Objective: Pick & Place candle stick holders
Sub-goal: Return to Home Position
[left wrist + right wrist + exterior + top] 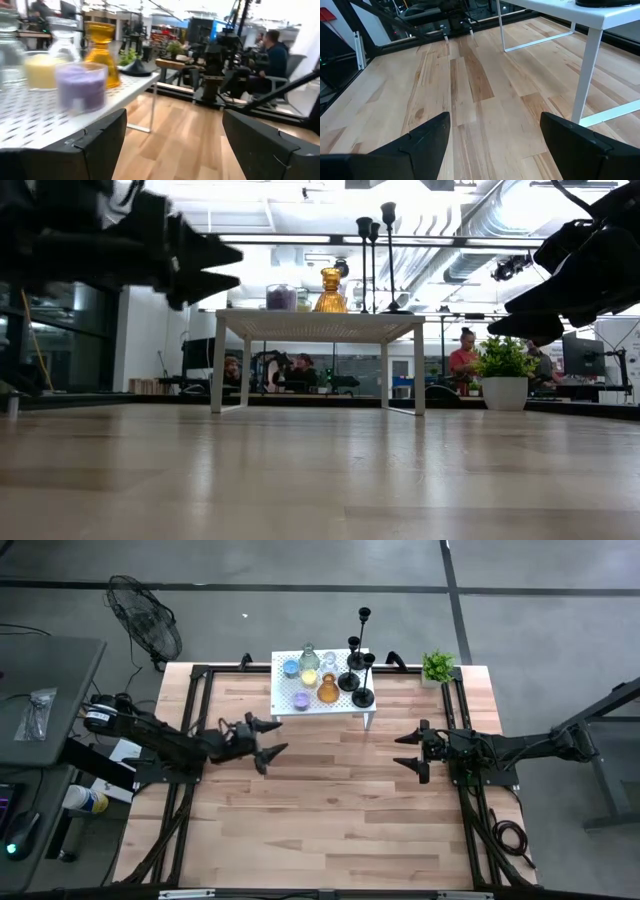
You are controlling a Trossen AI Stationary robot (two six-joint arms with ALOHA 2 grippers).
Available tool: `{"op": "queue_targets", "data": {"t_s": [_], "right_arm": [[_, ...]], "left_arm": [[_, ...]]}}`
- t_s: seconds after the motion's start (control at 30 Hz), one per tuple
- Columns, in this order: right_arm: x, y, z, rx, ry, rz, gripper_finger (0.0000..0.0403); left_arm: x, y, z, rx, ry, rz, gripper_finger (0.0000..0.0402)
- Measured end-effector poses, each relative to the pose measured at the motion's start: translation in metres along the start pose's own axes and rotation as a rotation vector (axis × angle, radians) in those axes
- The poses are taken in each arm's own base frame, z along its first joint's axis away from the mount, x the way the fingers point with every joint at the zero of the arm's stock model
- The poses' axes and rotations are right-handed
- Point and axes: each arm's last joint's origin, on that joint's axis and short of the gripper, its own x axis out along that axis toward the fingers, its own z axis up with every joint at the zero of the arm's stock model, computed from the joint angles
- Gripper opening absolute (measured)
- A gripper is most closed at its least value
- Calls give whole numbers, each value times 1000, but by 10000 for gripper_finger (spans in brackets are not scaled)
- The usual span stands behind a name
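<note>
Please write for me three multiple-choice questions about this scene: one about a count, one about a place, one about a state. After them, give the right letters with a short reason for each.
1. How many slim black candlesticks stand on the white perforated shelf?
A) two
B) three
C) five

2. Where does the small green potted plant stand?
A) on the shelf
B) in the right claw
C) on the light wooden table, beside the shelf

3. In what state are the left claw and the right claw?
A) both open and empty
B) both shut on a candlestick
C) only the left is shut, on a candle

Answers:
1 B: the high view shows three stems with cups.
2 C: the pot stands on the wood, off the shelf.
3 A: each wrist view shows fingers wide apart with nothing between them.
</note>
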Motion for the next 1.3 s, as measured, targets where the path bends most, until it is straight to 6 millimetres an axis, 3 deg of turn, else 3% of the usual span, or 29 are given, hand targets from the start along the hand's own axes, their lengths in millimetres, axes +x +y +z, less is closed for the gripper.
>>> {"op": "queue_targets", "data": {"t_s": [0.3, 0.57, 0.97, 1.3], "right_arm": [[0, 0, 0, 0, 0, 0, 302], [0, 0, 0, 0, 0, -1, 302], [0, 0, 0, 0, 0, -1, 302], [0, 0, 0, 0, 0, 0, 302]], "left_arm": [[-29, 11, -8, -17, -54, -76, 325], [-42, 14, 16, -65, -185, -77, 325], [-63, 19, 42, 35, -277, -93, 325], [-89, 16, 46, 3, -206, -514, 325]]}}
